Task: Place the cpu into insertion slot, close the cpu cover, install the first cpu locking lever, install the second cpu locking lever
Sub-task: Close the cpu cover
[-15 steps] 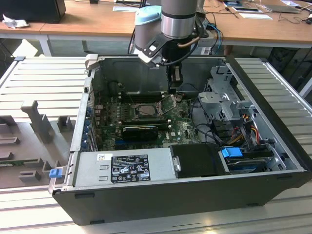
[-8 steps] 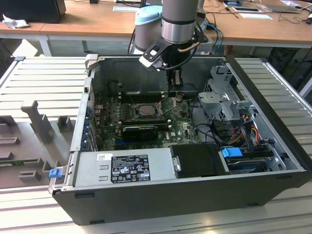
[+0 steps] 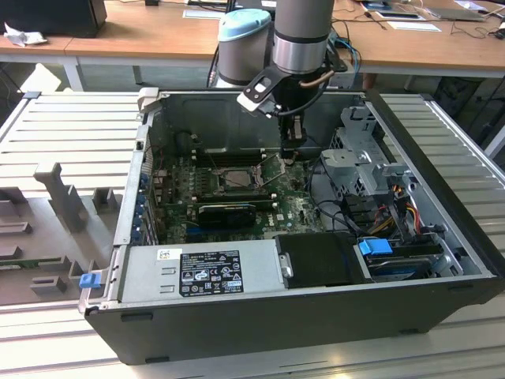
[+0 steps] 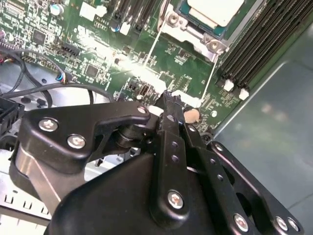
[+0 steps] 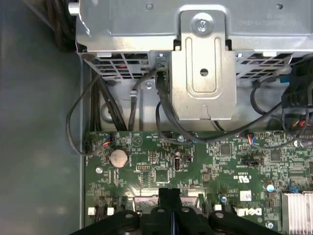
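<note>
Pincer (image 4: 170,100), tips closed together, hangs over the motherboard (image 4: 98,49), with the cpu (image 4: 215,10) in its slot (image 4: 195,32) just beyond them.

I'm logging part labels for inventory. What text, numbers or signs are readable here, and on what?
On the silver power supply box, the black-and-white sticker: print too small to read.
On the green motherboard, white markings: too small or blurred to read.
No text can be quoted.
</note>
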Robot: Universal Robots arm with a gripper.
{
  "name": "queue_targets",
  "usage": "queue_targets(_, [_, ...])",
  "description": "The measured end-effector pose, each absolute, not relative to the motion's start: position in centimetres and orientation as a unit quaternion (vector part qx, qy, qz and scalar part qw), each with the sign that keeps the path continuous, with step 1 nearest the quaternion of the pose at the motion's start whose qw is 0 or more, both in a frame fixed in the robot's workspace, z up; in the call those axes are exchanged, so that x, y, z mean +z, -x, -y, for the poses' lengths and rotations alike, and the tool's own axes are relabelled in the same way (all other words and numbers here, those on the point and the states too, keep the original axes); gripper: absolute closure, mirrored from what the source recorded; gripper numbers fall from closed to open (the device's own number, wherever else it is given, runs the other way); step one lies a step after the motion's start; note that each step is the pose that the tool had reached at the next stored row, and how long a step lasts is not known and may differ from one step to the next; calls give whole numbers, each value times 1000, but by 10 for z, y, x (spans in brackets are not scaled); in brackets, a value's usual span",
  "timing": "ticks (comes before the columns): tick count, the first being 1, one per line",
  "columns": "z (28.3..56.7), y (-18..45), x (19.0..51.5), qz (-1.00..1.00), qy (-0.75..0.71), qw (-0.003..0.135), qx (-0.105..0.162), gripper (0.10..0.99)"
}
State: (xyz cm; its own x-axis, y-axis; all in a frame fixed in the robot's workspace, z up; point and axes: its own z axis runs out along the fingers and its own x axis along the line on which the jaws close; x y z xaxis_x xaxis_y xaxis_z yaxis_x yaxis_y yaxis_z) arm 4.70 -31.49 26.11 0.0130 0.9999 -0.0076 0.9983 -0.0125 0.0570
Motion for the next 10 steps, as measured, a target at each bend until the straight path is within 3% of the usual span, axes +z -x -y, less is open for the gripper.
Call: queue_targets(10, [315, -62, 253, -702, -711, 22, 17, 980])
